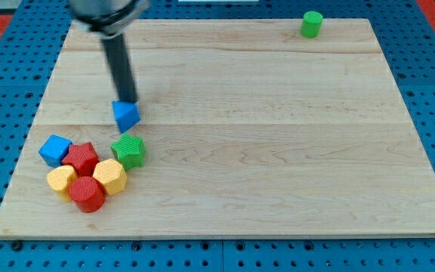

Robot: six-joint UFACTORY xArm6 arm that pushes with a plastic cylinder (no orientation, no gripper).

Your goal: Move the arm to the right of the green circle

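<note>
The green circle [312,23], a short green cylinder, stands at the view's top right, near the board's far edge. My tip [130,100] is far to its left, at the view's upper left, touching the top of a blue triangular block [126,115]. The dark rod rises from the tip toward the view's top left.
A cluster sits at the view's lower left: a green star block [129,150], a blue cube [54,149], a red star block [81,158], a yellow hexagonal block, a yellow heart block, and a red cylinder [87,193]. The wooden board [278,151] lies on blue pegboard.
</note>
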